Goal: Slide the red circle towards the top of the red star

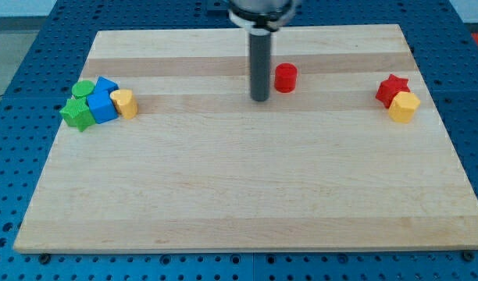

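Note:
The red circle (285,78) is a short red cylinder standing near the view's top, a little right of centre. The red star (391,89) sits far to the view's right, touching a yellow hexagon block (404,107) just below and to its right. My tip (260,98) is the lower end of the dark rod, just left of the red circle and slightly below it, with a small gap between them.
A cluster sits at the view's left: a green circle (83,89), a green star (77,115), a blue block (107,85), a blue cube (101,107) and a yellow block (125,102). The wooden board (239,203) lies on a blue perforated table.

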`<state>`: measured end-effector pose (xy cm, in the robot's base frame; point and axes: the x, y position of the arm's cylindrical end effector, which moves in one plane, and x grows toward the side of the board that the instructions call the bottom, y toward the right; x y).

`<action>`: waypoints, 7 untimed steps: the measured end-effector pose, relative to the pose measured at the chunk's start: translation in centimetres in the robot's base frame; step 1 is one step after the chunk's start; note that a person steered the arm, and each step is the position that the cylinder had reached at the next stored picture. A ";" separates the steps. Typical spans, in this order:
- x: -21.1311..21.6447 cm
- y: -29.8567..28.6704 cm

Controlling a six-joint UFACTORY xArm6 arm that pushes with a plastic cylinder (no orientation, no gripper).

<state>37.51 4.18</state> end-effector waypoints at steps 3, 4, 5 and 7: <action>2.8 -3.2; 0.0 -4.8; -3.5 -1.9; -6.1 12.9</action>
<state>31.38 17.03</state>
